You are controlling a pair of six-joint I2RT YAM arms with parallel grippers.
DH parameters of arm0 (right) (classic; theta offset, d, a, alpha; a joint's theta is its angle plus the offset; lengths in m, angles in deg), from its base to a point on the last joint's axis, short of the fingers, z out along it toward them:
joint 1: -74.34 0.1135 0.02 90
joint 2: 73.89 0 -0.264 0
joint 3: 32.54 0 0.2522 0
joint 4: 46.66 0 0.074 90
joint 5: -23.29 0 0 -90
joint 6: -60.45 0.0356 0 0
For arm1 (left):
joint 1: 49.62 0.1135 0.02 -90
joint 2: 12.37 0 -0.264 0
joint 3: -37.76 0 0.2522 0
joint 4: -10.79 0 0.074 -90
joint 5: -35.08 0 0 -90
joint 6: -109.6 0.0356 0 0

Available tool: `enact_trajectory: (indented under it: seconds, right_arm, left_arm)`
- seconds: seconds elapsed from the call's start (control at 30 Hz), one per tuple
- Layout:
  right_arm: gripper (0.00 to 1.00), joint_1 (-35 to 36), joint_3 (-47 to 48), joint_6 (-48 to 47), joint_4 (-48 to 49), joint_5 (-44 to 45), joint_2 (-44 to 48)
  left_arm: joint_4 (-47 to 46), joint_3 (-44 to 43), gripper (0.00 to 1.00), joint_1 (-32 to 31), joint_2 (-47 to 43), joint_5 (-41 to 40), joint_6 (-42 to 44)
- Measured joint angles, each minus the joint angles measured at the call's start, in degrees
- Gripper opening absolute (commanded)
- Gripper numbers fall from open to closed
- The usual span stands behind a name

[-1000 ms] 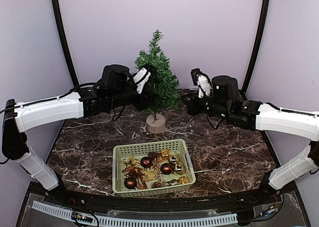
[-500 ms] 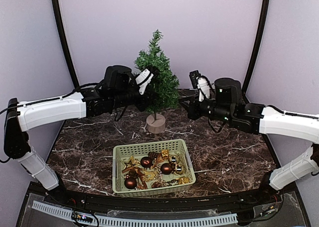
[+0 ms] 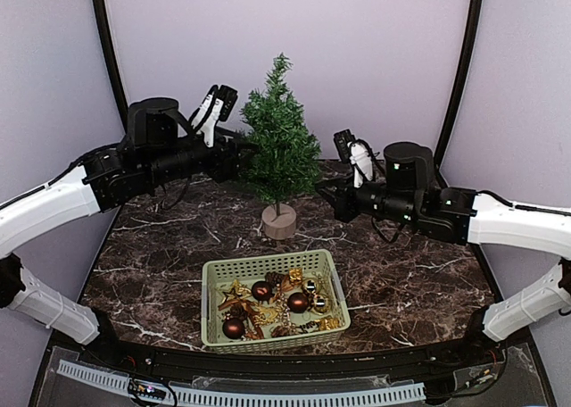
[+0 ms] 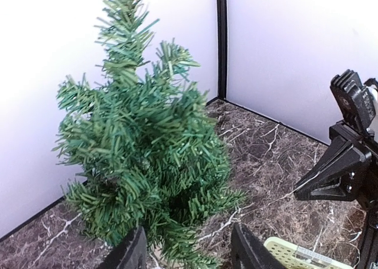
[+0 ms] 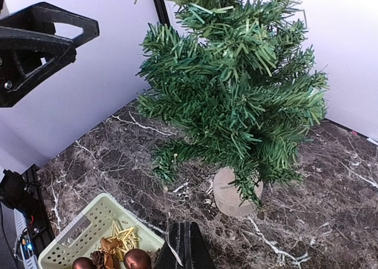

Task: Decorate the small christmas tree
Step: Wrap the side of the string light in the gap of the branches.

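Small christmas tree (image 3: 279,148) upright, long axis vertical, tip pointing straight up. Round wooden stump (image 3: 279,221) flat on table (image 3: 419,273), around middle of its depth, about midway between left and right edges.

Left gripper (image 4: 188,245) level with lower branches on tree's left side, fingers spread apart. Needles show between them; cannot tell whether they touch.

Right gripper (image 5: 184,242) near tree's right side, apart from foliage, fingers pressed together, pointing toward stump.

Basket (image 3: 268,336) with ornaments (image 3: 298,302) near front edge, centred.
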Motion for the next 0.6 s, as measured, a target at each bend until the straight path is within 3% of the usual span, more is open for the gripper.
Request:
enact_trajectory:
  seconds: [0.17,0.33,0.6]
  right_arm:
    - [0.00,1.18,1.27,-0.07,-0.33,0.85,-0.13]
    - [0.00,2.08,2.54,-0.13,-0.33,2.01,-0.31]
    - [0.00,2.25,5.03,0.15,-0.26,3.72,-2.03]
  left_arm:
    - [4.68,-0.72,0.50,1.29,0.74,0.37,-4.76]
    - [8.76,-0.87,0.60,1.51,5.09,1.44,-7.43]
    - [9.49,-0.87,0.62,1.97,7.17,2.56,-8.98]
